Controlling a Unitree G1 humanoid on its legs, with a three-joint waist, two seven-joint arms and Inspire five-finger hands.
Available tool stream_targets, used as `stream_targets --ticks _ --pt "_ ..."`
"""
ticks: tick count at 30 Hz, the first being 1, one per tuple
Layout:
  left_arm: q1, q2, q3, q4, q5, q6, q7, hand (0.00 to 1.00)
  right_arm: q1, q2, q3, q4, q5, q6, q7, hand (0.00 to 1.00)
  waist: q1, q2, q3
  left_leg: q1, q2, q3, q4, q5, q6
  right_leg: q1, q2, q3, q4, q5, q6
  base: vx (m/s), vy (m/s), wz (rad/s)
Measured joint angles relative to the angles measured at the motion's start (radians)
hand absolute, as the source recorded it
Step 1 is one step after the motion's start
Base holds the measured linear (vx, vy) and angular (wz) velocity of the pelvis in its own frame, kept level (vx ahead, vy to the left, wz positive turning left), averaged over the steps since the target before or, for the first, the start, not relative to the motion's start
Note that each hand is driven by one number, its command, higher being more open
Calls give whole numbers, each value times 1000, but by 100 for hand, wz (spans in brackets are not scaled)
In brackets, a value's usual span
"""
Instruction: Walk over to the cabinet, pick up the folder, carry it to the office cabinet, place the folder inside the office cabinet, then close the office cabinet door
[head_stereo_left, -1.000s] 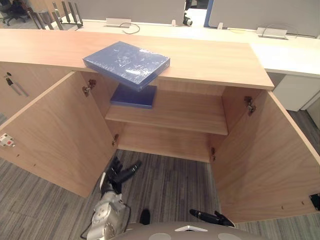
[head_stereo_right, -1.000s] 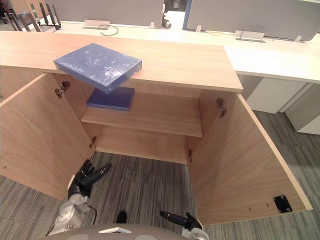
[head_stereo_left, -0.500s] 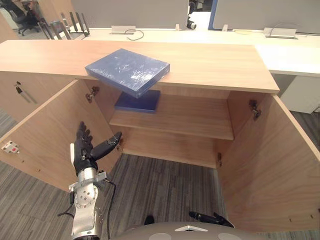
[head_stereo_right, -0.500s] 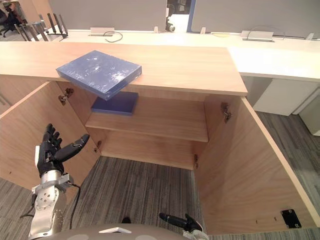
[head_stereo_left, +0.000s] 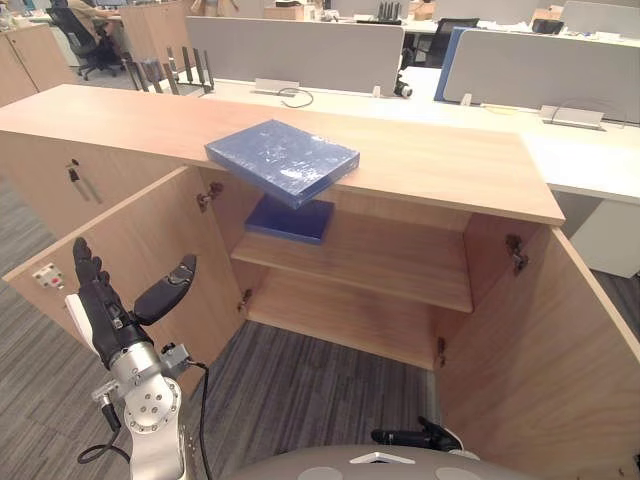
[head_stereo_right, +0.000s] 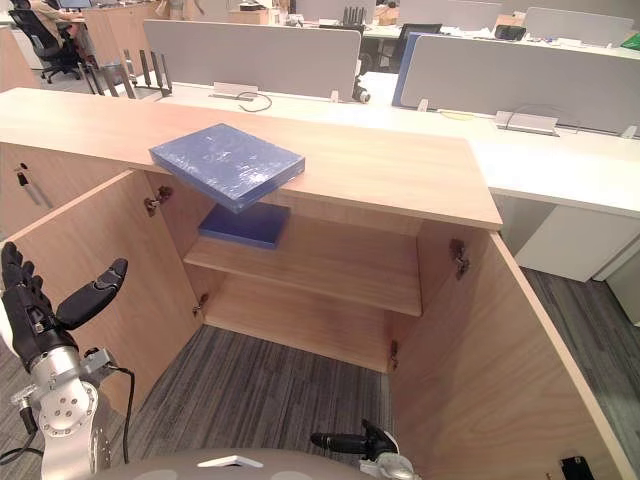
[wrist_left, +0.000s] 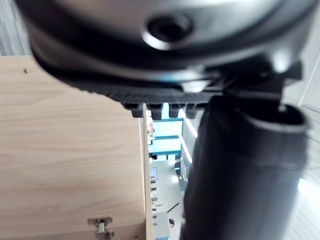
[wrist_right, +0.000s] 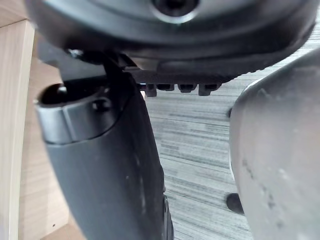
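Observation:
A blue folder (head_stereo_left: 283, 160) lies on the wooden cabinet top (head_stereo_left: 440, 160), one corner hanging over the front edge. A second blue folder (head_stereo_left: 291, 219) rests on the upper shelf (head_stereo_left: 380, 260) inside, at its left end. Both cabinet doors stand wide open. My left hand (head_stereo_left: 105, 310) is raised in front of the left door (head_stereo_left: 150, 235), open with straight fingers and the thumb spread, holding nothing and well below and left of the top folder. My right hand (head_stereo_left: 415, 438) hangs low near the floor by the right door (head_stereo_left: 540, 340), open and empty.
Behind the cabinet runs a white desk (head_stereo_left: 590, 170) with grey partition screens (head_stereo_left: 300, 55) and a cable. A closed cabinet with a handle (head_stereo_left: 75, 180) adjoins on the left. Grey striped carpet (head_stereo_left: 310, 390) lies between the open doors. The lower shelf is bare.
The camera has shifted, showing more of the room behind. My left hand has risen from near the floor to the height of the left door, staying open. The folders have not moved.

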Motion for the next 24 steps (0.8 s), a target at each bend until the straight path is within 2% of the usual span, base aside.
stream_targets --ticks 2,7,10,12,16,19,22,24 --pt "-2 0 -9 0 0 0 0 100 12 6 -1 0 0 0 0 100 1 -7 -10 2 7 7 1 -2 -10 29 4 -2 -36 16 -1 288 -160 1" --pt "-3 1 -13 1 7 1 -1 100 16 22 -29 -1 -1 0 1 100 1 -14 -14 10 -6 11 4 -17 -5 65 -3 -2 -86 32 8 103 12 2" --pt "-15 13 -31 0 227 21 4 100 37 26 -30 -2 -2 0 2 100 26 -11 -27 12 -11 12 26 -52 -4 85 -6 2 -102 32 9 17 18 -2" --pt "-28 24 -37 0 295 22 4 100 41 30 -30 -2 -3 -1 4 100 25 -12 -38 1 -11 12 37 -63 -3 84 -5 2 -107 32 8 0 0 0" --pt "-91 105 -66 1 390 44 -3 100 47 29 -31 -3 -3 -1 9 100 23 -7 -43 0 -8 20 35 -68 -7 81 2 12 -113 31 8 -1 -5 -7" --pt "-157 199 -91 13 431 45 -3 100 49 24 -30 -3 -4 -1 24 100 21 -2 -52 -1 -5 42 33 -66 -11 64 12 37 -113 33 5 27 1 -23" --pt "-255 319 -125 156 513 41 -2 100 50 13 -30 -14 -4 -1 24 100 14 14 -65 30 -5 61 -3 -55 -8 65 13 59 -115 33 4 47 7 -22" --pt "-294 369 -138 232 548 45 -2 100 48 12 -31 -18 -3 -1 24 100 -1 18 -70 37 -6 67 -21 -51 -6 62 13 64 -118 33 4 31 15 -11"
